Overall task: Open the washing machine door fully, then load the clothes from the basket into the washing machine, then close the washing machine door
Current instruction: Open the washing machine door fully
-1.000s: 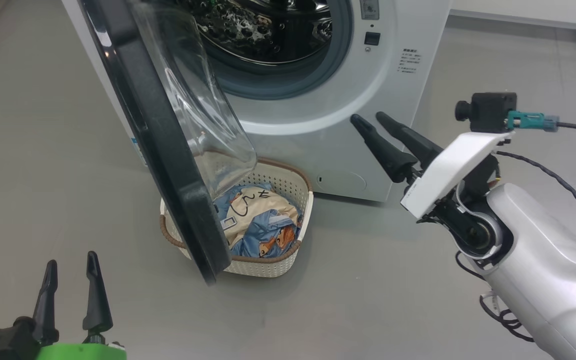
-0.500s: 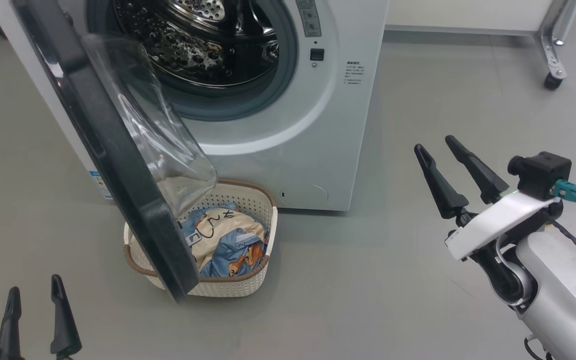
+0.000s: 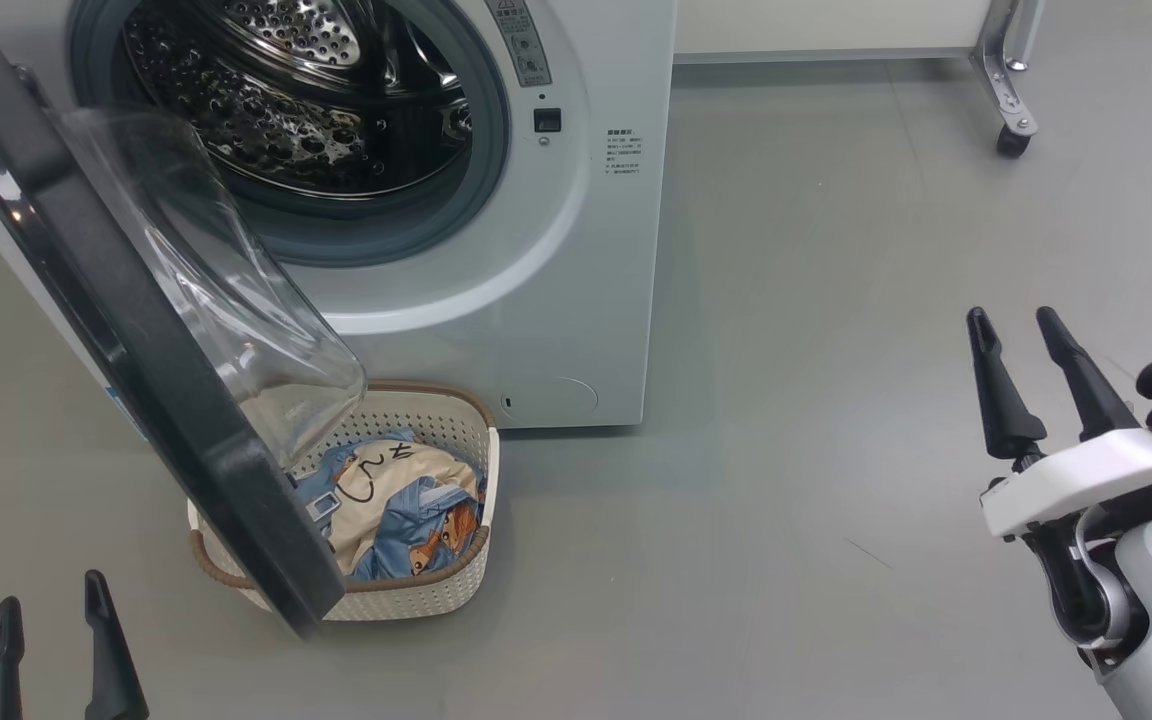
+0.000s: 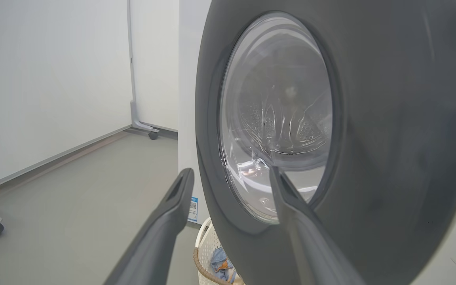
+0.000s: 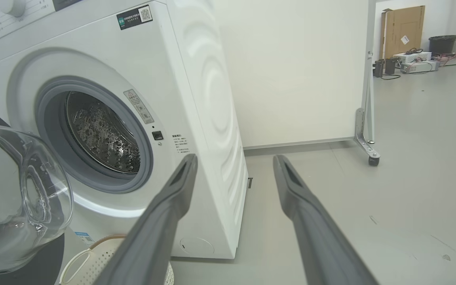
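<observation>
Head view: the washing machine [image 3: 576, 300] is seen as a smooth white box on the grey floor [image 3: 786, 450], with the washing machine door [image 3: 126, 400] swung out on its left side. The door is made up of a wide glossy black ring around a clear domed glass window [image 3: 226, 300]. In the opening, a perforated steel drum [image 3: 276, 100] is ringed by a grey rubber seal [image 3: 436, 215]. A strip sticker [image 3: 519, 40] with a warning triangle and a block of small print [image 3: 624, 150] are fixed right of the opening; neither can be read.

The basket [image 3: 426, 600], rounded, of cream perforated plastic with a brown woven-look rim, is set on the floor just before the machine, partly hidden by the door's lower edge. The clothes [image 3: 391, 500] are heaped inside it: light blue fabric with orange-brown figures and a cream panel marked with black scribbles.

The left gripper [image 3: 51, 592] is held at the lower left, fingers apart and empty, near the door's lower edge but not touching it. The right gripper [image 3: 1013, 316] is held at the lower right above bare floor, fingers apart and empty, well apart from the machine.

In the left wrist view the door's outer face is shown, and a blue label [image 4: 192, 206] with a QR code is seen low on the machine. In the right wrist view a dark label [image 5: 135, 16] with a QR code is seen near the machine's top, rippled rings are pressed into its side panel [image 5: 212, 99], and a cardboard box [image 5: 402, 29] is stood against a far wall.
</observation>
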`<state>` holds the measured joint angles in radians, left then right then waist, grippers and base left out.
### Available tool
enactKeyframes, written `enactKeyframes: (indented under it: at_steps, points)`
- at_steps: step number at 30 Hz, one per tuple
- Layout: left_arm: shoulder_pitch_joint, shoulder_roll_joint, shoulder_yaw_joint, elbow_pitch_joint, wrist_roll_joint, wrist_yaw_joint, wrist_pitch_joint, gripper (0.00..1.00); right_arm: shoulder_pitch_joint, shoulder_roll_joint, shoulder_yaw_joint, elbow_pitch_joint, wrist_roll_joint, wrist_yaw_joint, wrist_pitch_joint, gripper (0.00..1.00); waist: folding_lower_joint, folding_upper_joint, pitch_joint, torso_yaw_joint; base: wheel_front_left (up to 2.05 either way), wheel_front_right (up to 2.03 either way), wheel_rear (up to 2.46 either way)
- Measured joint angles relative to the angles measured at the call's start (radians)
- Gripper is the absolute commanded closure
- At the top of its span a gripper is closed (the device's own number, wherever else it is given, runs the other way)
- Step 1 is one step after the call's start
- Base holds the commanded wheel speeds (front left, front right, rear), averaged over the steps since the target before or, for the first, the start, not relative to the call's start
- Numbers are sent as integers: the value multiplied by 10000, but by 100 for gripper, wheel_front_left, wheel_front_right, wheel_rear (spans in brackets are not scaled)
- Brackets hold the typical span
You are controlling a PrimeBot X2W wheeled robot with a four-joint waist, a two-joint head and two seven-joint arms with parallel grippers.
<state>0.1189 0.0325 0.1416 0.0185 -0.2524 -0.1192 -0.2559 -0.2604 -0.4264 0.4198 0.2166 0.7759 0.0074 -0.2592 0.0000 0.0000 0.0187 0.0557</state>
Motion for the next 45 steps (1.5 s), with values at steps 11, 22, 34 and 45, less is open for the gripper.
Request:
enactKeyframes:
  at_steps: [11,22,34,45]
  points:
    - [224,4,63,13,-4,0,0,0,1490,560,-1172,-623,-1398,-198,0,0,0,0,-19,-285,0,0,0]
    - [229,2,2,31,0,-4,0,0,2751,895,-2180,-936,-2842,-401,0,0,0,0,-54,-366,0,0,0]
    - [262,2,-4,44,75,-25,0,0,3590,1593,-3168,-1035,-3503,-316,0,0,0,0,-56,-342,0,0,0]
    - [332,2,-90,81,92,-25,0,0,3803,2038,-3728,-1051,-4010,148,0,0,0,0,-72,-357,0,0,0]
